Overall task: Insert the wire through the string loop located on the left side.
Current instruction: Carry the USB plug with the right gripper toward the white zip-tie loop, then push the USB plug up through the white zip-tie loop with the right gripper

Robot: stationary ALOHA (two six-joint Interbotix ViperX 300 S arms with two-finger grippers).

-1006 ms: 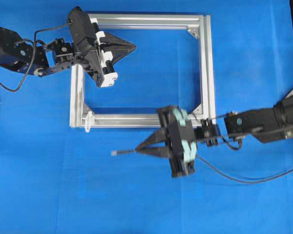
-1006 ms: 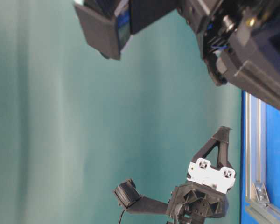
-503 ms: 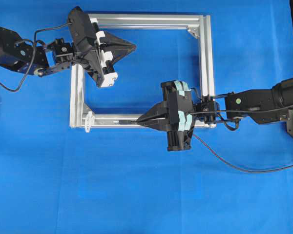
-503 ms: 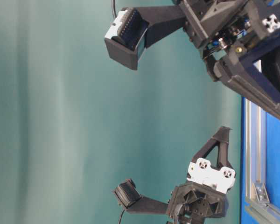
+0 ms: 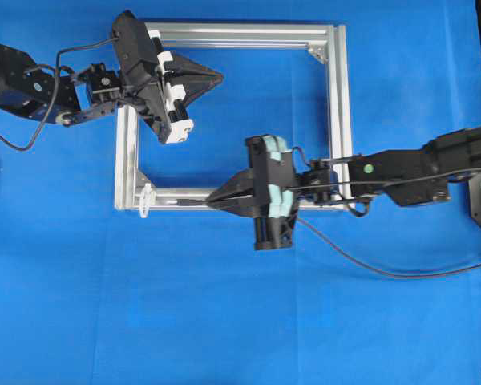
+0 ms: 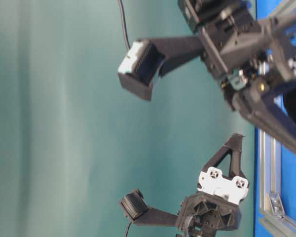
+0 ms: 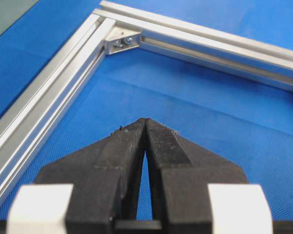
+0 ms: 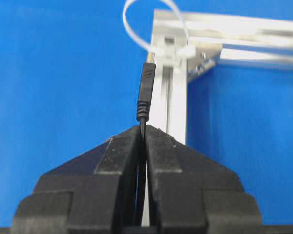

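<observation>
The right gripper (image 5: 212, 200) has its jaws clamped on the wire (image 8: 146, 92) just behind the plug, so that only the short dark plug tip stands clear of the fingertips (image 8: 129, 139); the arm's own cable trails away from the frame behind the arm in a loose curve across the blue mat (image 5: 224, 321). Taking the string loop (image 8: 154, 24) as the landmark: it stands up from the corner of the aluminium frame (image 5: 341, 112), whitish and thin; in the right wrist view the plug tip points toward it but sits short of it, and seems to be aimed at the loop's base where the string is fastened to the frame rather than at the open arc above. That is the main risk, as I judge it; a straight push from here could drive the tip into the frame rail or the fastening, or slide it under or beside the string instead of through; the loop is floppy, so a glancing touch may simply fold it aside. The plug is held by a thin cable, so it may also bend or swivel on contact. The left gripper (image 7: 145, 127), jaws pressed together on nothing, hovers over the far side of the frame from the loop; it does not steady the loop.
</observation>
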